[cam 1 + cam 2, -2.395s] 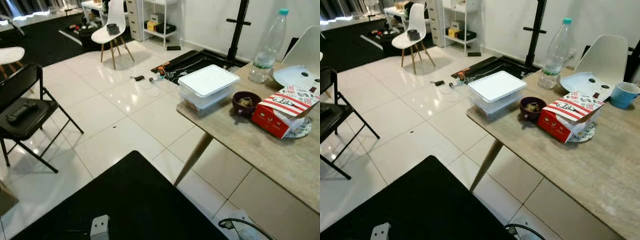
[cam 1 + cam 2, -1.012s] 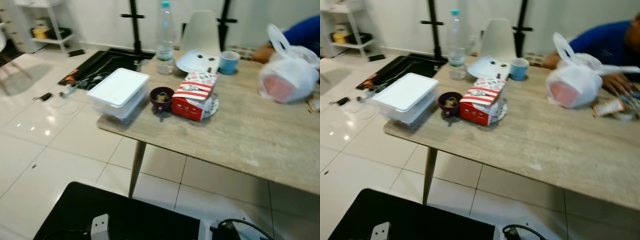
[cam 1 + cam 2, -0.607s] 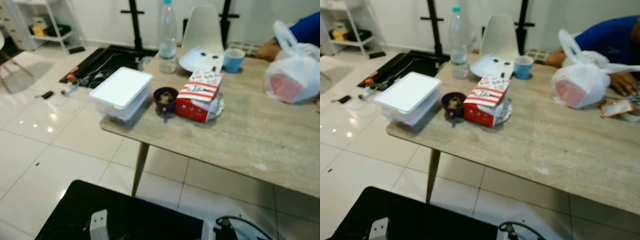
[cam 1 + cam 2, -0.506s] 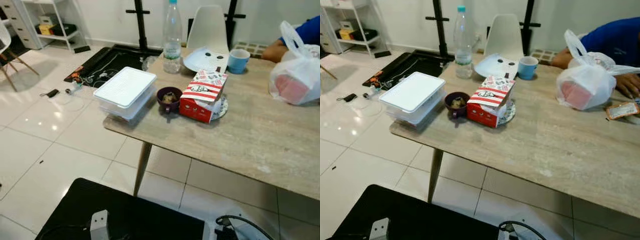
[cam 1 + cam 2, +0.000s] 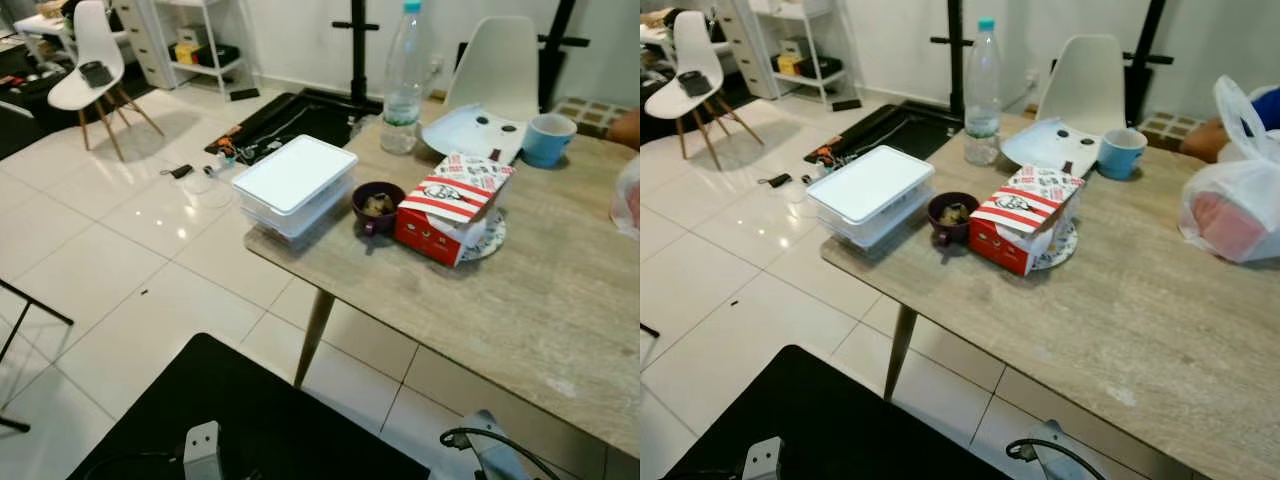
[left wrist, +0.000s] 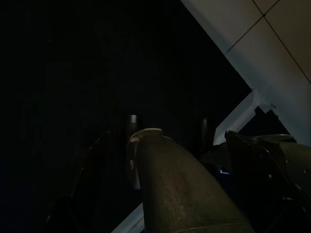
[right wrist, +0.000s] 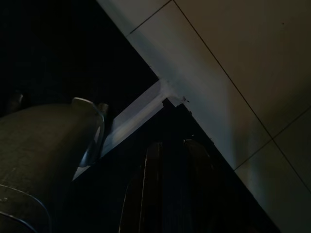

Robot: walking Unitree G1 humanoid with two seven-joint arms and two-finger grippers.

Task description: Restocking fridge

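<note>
Nearest: black robot body panel (image 5: 840, 420), white tiled floor (image 5: 120, 270) open to the robot's left. Both arms are moving; the wrist views are dark, showing floor tile and dark housing. Left gripper and right gripper: cannot tell how far the fingers are apart or whether they hold anything.

Wooden table (image 5: 1160, 330) with its near corner over the tiles, one slanted leg (image 5: 897, 352) below. At that corner a white lidded container (image 5: 871, 192), just inside the edge. Beside it a dark bowl (image 5: 953, 216), then a red-and-white carton (image 5: 1023, 232) on a plate. Farther: water bottle (image 5: 983, 95), blue cup (image 5: 1121, 153), white bag (image 5: 1232, 205) toward the right edge. Beyond, a white chair (image 5: 1083, 85) at the table; another white chair (image 5: 88, 60) far left.
</note>
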